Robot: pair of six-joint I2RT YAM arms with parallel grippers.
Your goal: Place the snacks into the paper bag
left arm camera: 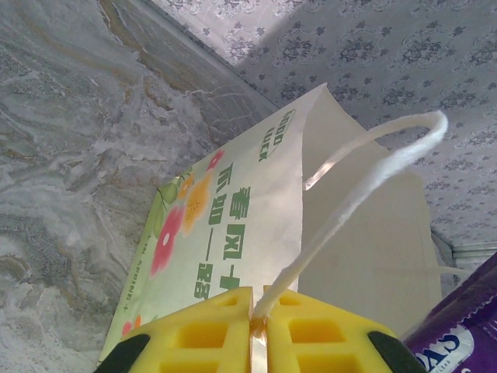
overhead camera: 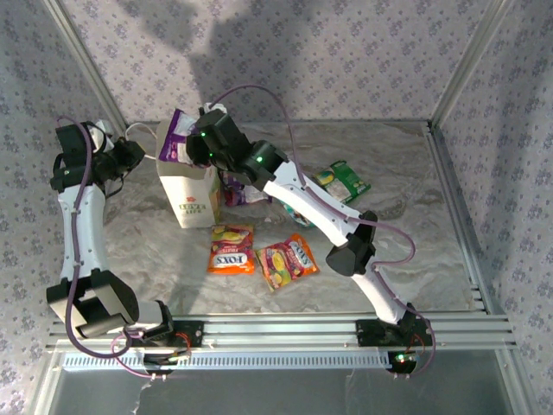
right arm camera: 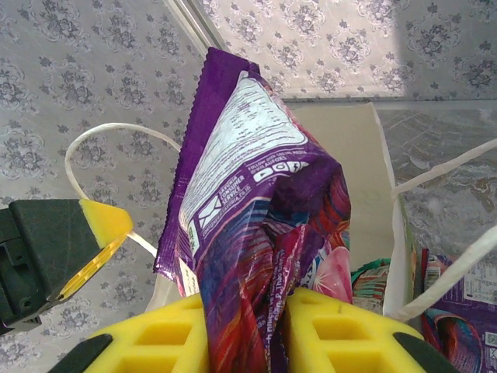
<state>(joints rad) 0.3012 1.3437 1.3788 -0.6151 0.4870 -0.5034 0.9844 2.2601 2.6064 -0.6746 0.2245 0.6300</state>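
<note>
The white paper bag (overhead camera: 194,197) stands upright at the left of the table, its flower print facing the left wrist camera (left arm camera: 233,210). My left gripper (left arm camera: 258,307) is shut on one white cord handle (left arm camera: 365,175), holding it out to the left (overhead camera: 138,156). My right gripper (right arm camera: 245,326) is shut on the purple packet (right arm camera: 248,179), which hangs over the bag's open mouth (overhead camera: 179,134). Something teal (right arm camera: 371,284) lies inside the bag. Two orange-yellow FOX'S packets (overhead camera: 231,249) (overhead camera: 288,261) lie flat in front of the bag. The green and white packet (overhead camera: 342,181) lies further right.
Another packet (overhead camera: 242,192), purple and teal, lies on the table just right of the bag, under the right arm. Metal frame rails (overhead camera: 449,173) bound the marbled table. Patterned walls close the back and sides.
</note>
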